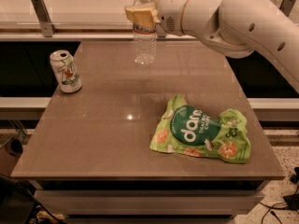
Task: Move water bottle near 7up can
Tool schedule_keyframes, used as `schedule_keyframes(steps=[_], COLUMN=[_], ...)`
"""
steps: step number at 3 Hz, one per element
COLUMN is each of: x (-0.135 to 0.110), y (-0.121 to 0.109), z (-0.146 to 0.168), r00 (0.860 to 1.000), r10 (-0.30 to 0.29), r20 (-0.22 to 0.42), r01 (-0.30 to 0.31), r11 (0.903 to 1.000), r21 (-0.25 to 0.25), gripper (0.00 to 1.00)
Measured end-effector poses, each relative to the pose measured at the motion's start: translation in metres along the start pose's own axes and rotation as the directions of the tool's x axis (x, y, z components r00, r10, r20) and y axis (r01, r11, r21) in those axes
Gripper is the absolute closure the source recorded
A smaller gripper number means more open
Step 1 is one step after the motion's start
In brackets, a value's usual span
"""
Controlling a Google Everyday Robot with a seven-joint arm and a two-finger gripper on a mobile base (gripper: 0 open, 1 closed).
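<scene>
The robot's hand [141, 15] grips the water bottle [145, 48] upright by its upper part over the far side of the table [107, 139], well apart from the 7up can [66, 71] standing near the left edge; a green snack bag [201, 134] lies front right.

Jaws on water bottle [145, 48] — table [117, 125] rear

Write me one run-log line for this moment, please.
gripper: shut on water bottle, far side of table | 7up can: upright, left edge, bottle not near | snack bag: front right
</scene>
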State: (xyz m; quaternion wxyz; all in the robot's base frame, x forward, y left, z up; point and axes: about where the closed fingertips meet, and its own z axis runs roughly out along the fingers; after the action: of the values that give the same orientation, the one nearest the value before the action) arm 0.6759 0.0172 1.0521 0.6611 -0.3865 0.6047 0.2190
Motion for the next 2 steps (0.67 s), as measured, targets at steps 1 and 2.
schedule_keyframes(steps=[1, 2], x=[-0.002, -0.010], y=[0.021, 0.047], z=[0.014, 0.028], r00=[1.000, 1.000], r10=[0.001, -0.018], r20=[0.015, 0.022], r01=[-0.001, 0.019], r11=[0.9998, 0.9990], r21=[-0.020, -0.041], gripper=[1.00, 1.00])
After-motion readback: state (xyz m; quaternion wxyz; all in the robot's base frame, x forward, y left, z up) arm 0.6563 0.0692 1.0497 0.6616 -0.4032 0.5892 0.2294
